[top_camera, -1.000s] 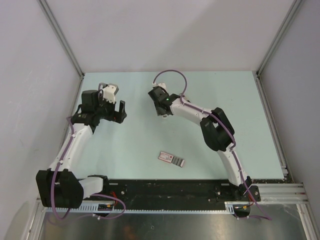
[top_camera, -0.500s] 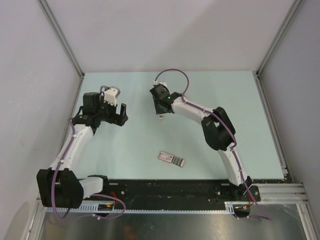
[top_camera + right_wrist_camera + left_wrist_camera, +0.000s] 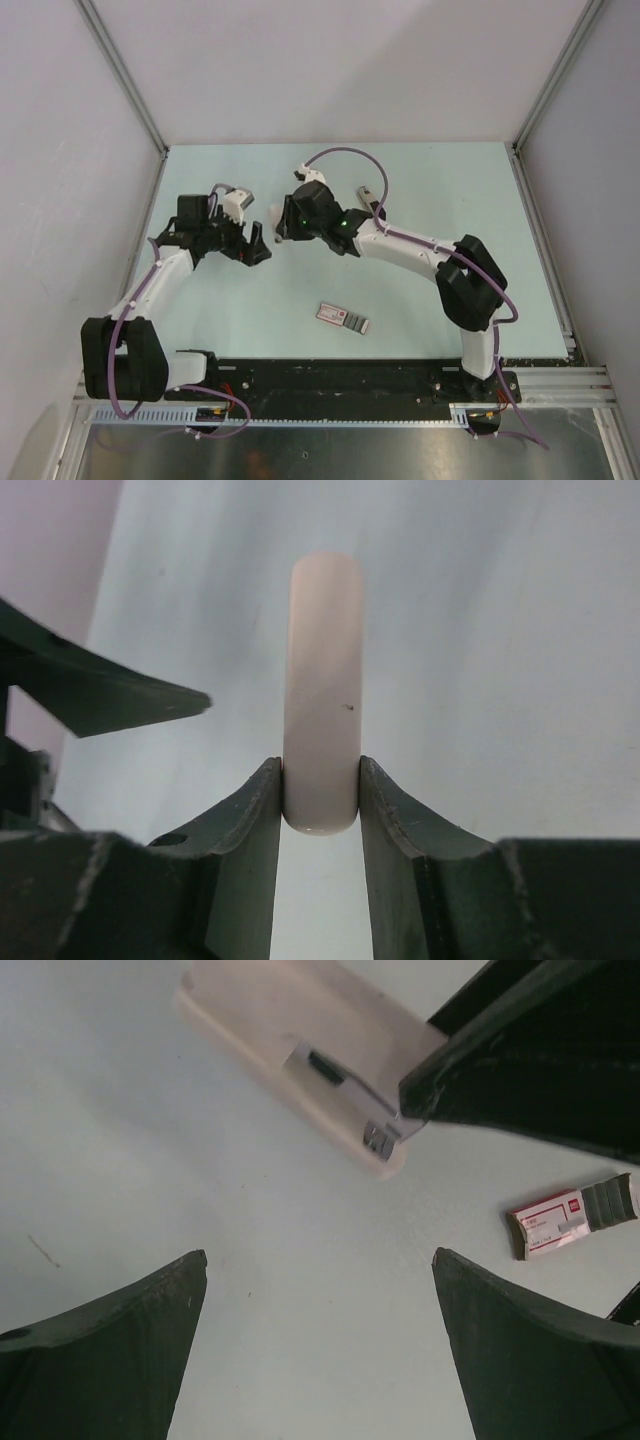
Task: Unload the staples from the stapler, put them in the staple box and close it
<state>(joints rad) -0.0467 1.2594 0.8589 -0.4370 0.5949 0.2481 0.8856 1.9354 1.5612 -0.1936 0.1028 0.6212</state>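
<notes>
My right gripper (image 3: 320,765) is shut on the rounded end of a pale pink stapler (image 3: 322,710), one finger on each side. The stapler points away from the wrist, above the table. In the left wrist view the stapler (image 3: 290,1045) shows at the top with a metal part at its near end, held by a dark right finger (image 3: 530,1070). My left gripper (image 3: 320,1255) is open and empty, just below the stapler. In the top view the left gripper (image 3: 258,243) and right gripper (image 3: 283,222) almost meet. No loose staples show.
A flat pink-and-grey packet (image 3: 343,318) lies on the pale green table (image 3: 450,180) near the front; it also shows in the left wrist view (image 3: 570,1218). A small grey-beige elongated object (image 3: 368,196) lies behind the right arm. Grey walls stand on three sides.
The right arm has swung left with the stapler toward the left gripper. The left gripper has moved right and forward to meet it. A small object behind the right arm is now uncovered.
</notes>
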